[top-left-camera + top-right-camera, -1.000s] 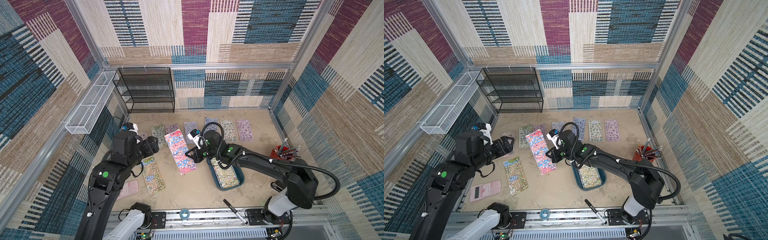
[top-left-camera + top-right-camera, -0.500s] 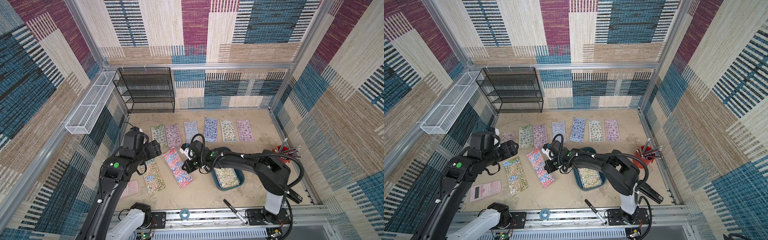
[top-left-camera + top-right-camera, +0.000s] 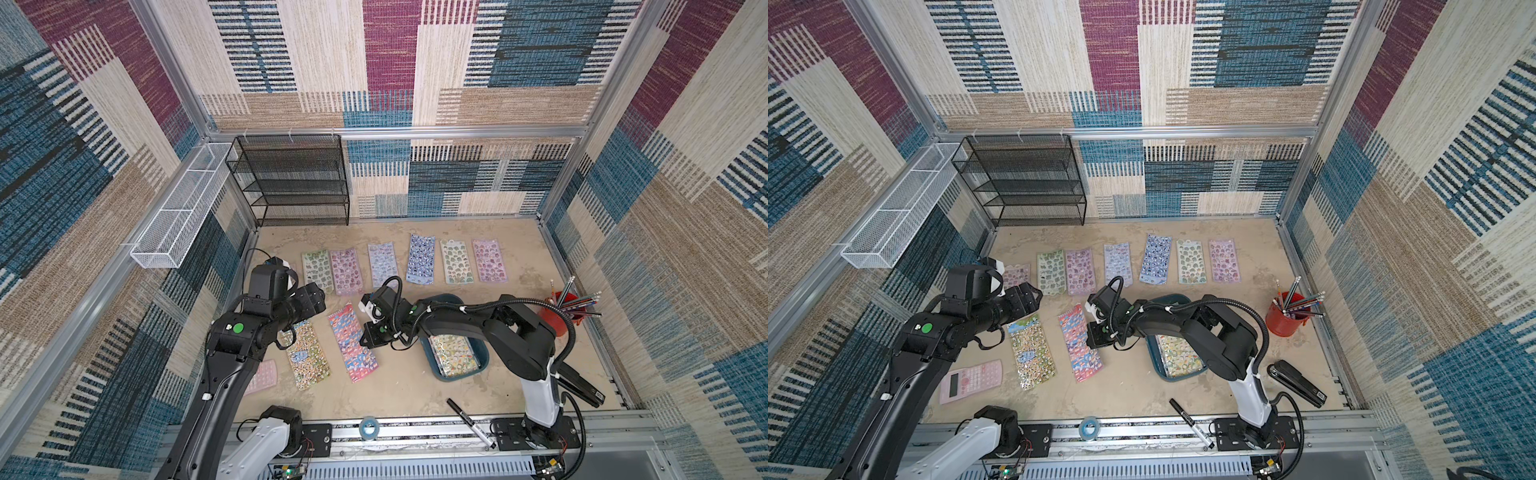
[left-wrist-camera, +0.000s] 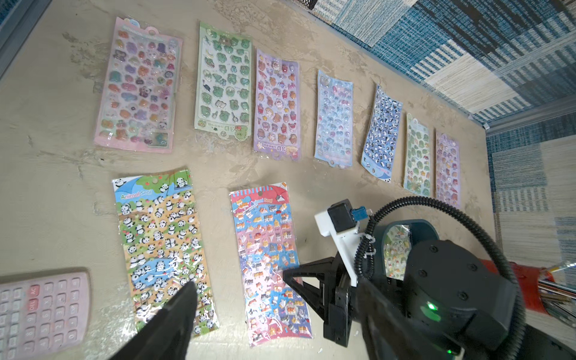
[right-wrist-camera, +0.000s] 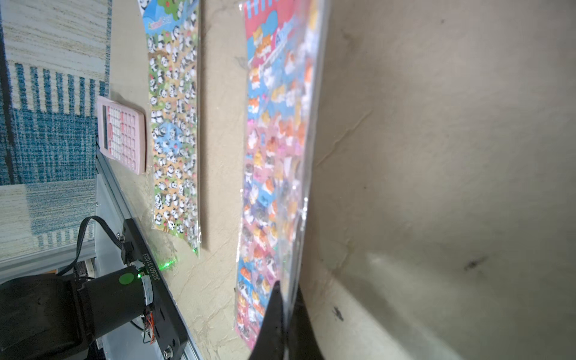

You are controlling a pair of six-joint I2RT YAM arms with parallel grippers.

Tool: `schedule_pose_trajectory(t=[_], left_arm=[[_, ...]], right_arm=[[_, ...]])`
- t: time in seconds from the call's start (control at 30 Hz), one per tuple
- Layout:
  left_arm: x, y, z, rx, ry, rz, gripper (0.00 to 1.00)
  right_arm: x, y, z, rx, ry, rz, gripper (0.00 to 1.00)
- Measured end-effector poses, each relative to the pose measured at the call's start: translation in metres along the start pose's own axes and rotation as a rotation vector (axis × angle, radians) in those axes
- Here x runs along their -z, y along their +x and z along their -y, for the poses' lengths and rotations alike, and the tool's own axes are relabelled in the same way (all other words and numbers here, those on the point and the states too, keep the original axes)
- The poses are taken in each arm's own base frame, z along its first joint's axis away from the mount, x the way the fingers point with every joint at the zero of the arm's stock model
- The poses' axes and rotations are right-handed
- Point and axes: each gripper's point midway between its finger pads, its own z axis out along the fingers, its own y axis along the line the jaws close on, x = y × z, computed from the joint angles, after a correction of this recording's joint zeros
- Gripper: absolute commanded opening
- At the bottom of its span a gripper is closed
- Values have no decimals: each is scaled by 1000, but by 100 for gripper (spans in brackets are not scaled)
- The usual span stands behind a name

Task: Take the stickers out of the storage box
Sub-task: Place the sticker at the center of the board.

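My right gripper is shut on the edge of a pink-and-blue cat sticker sheet. Most of that sheet lies on the table beside a panda sheet. The teal storage box sits just right of it, with more stickers inside. Several other sheets lie in a row further back. My left gripper hovers open and empty over the panda sheet's far end.
A pink calculator lies front left. A red pencil cup and a black stapler stand to the right. A marker and a tape roll lie at the front rail. A black mesh rack and a white wire basket are at the back left.
My right gripper has brought the cat sheet down from the air onto the table beside the panda sheet, still pinching it. The left arm has come down a little, jaws still open.
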Motion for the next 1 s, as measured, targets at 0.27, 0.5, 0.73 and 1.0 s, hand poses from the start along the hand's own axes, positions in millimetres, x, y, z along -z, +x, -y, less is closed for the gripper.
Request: schedule_pose_trajectory(t=[0.27,0.5,0.73,1.0], left_arm=[[-7,8,0,25,21,-36,80],[-11,9,3,32,43,-41,80],[-15,11,1,39,47,-51,80],[-20,13,1,45,51,-66,80]], right_arm=[[-12,-4,-1,-79,-27,-3,7],[-16,-14,-6,-94,-45,21,22],[-17,-17,-8,-97,-52,29,34],[-12,-10,-4,-104,-43,27,42]])
